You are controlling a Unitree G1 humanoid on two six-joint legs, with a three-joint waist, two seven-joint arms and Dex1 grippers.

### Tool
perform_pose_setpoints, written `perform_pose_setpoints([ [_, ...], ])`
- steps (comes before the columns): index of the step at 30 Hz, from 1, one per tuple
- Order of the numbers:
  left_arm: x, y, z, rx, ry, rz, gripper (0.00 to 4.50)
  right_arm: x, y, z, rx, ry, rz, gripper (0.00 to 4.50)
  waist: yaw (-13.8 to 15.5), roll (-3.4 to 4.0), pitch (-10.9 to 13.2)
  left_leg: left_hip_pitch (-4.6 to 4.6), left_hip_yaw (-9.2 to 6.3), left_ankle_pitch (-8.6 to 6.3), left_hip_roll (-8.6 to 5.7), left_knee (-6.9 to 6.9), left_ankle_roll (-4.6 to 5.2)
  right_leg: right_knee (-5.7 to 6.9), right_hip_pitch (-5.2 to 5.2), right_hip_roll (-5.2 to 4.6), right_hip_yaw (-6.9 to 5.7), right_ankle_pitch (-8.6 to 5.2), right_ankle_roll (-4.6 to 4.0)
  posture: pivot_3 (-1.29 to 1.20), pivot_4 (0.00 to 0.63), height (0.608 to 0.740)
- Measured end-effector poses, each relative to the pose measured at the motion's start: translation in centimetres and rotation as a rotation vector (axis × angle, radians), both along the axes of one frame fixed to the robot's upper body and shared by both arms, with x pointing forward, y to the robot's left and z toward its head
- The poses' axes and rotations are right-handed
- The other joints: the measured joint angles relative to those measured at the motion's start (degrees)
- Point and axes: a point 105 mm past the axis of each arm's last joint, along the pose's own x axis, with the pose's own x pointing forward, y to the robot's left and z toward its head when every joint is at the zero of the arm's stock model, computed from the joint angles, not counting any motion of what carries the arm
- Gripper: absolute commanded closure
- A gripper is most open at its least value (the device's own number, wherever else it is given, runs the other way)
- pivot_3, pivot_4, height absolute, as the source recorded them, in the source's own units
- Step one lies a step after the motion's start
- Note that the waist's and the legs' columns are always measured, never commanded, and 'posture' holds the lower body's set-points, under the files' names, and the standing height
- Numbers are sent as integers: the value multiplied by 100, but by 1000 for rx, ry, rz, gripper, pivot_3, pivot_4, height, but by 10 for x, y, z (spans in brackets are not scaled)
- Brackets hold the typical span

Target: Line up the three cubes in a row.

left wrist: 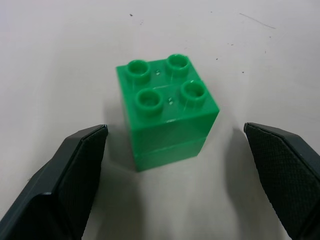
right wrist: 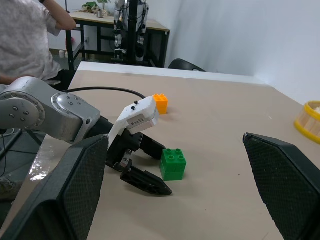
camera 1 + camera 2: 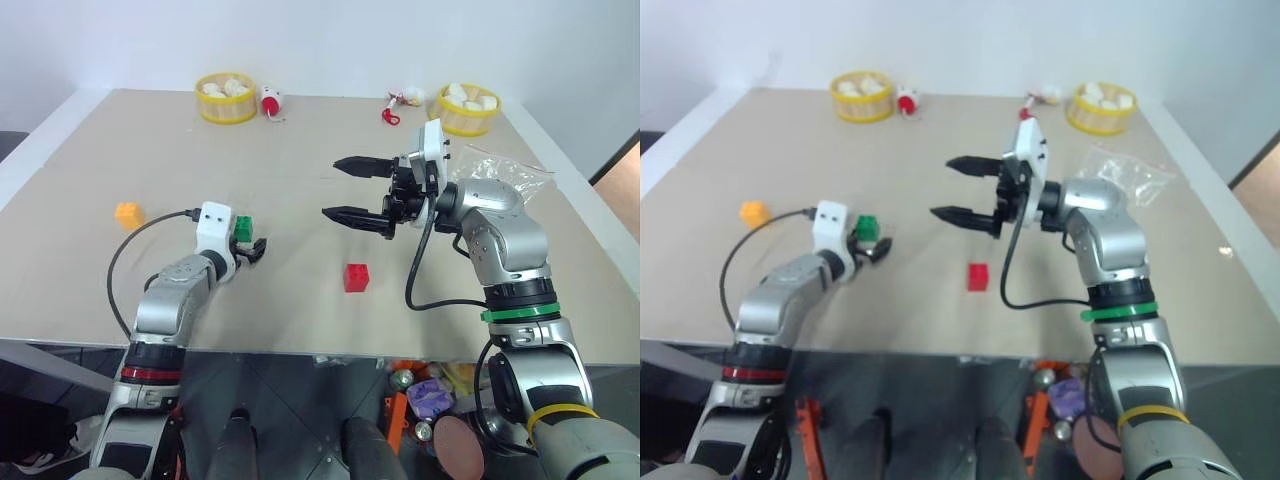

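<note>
Even, diffuse light is falling across the tan table from overhead, leaving the scene bright and free of harsh glare. Soft, short shadows are pooling beneath the red cube and beside the green cube, whose glossy studs are catching small highlights. The clear plastic bag is glinting faintly. In the left wrist view, the near fingers are holding fairly sharp while the cube is blurring slightly. The right eye view is looking slightly softer

lab: bare test table, workbenches behind
</note>
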Motion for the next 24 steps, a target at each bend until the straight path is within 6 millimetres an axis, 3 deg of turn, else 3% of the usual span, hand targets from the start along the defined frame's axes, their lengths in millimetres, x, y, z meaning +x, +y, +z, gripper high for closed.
perform_pose_setpoints([
  [2, 0, -1, 0, 2, -2, 0, 248, 1, 0, 0, 2, 1, -1, 5, 4, 0, 0, 0, 0, 1, 0, -4, 1, 0, 0, 0, -1, -2, 3, 0, 150, 740],
  [11, 2, 10, 0, 24, 0, 49, 3185, 2, 0, 3, 5, -11, -2, 0, 3, 0, 0, 0, 0, 1, 0, -6, 0, -1, -1, 0, -1, -5, 6, 0, 150, 740],
  [24, 2, 19, 1, 71, -50, -27, 3206, 2, 3, 0, -7, -9, 10, 0, -17, 0, 0, 0, 0, 0, 1, -8, -2, -1, -9, 0, -1, -3, 3, 0, 150, 740],
])
